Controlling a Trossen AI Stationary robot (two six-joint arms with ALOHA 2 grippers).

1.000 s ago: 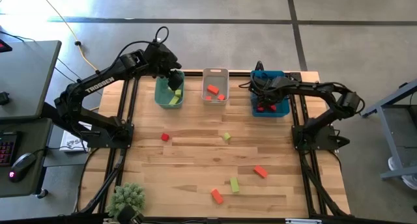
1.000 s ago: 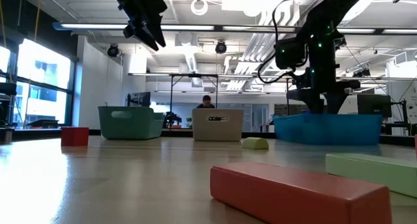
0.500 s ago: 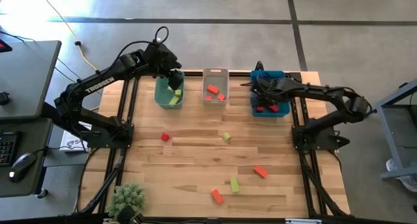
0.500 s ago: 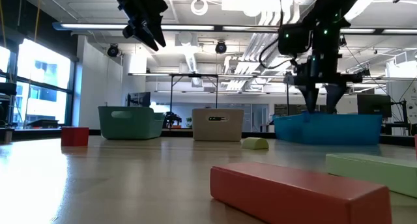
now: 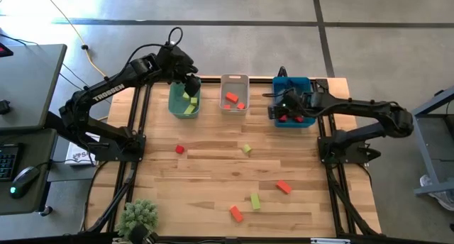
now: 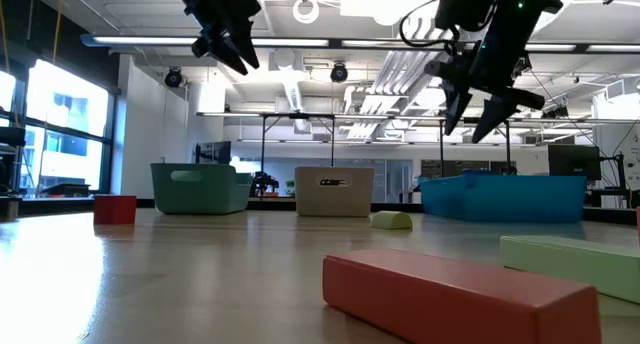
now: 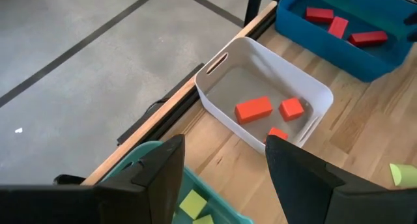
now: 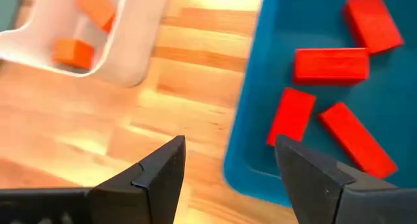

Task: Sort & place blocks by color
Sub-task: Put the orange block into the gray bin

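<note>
Loose blocks lie flat on the table: a deep red cube [image 5: 180,150], a yellow-green block [image 5: 246,150], an orange-red block [image 5: 284,187], a yellow-green bar [image 5: 255,200] and an orange-red bar [image 5: 235,213]. Yellow-green blocks [image 5: 190,106] lie in the green bin [image 5: 174,101], orange-red ones [image 7: 254,109] in the white bin [image 5: 234,81], and deep red ones [image 8: 331,63] in the blue bin [image 5: 294,82]. My left gripper [image 5: 190,84] hangs open and empty above the green bin. My right gripper [image 5: 278,111], open and empty, hovers over the blue bin's left wall, tilted [image 6: 480,104].
The three bins stand in a row along the far edge. A small green plant [image 5: 139,215] sits at the near left corner. Both arm bases stand at the table's left and right sides. The table's middle [image 5: 213,169] is bare wood between the scattered blocks.
My right gripper has risen out of the blue bin, tipped from pointing straight down to a slant, and shifted a little toward the bin's left wall. The red blocks stay in the bin.
</note>
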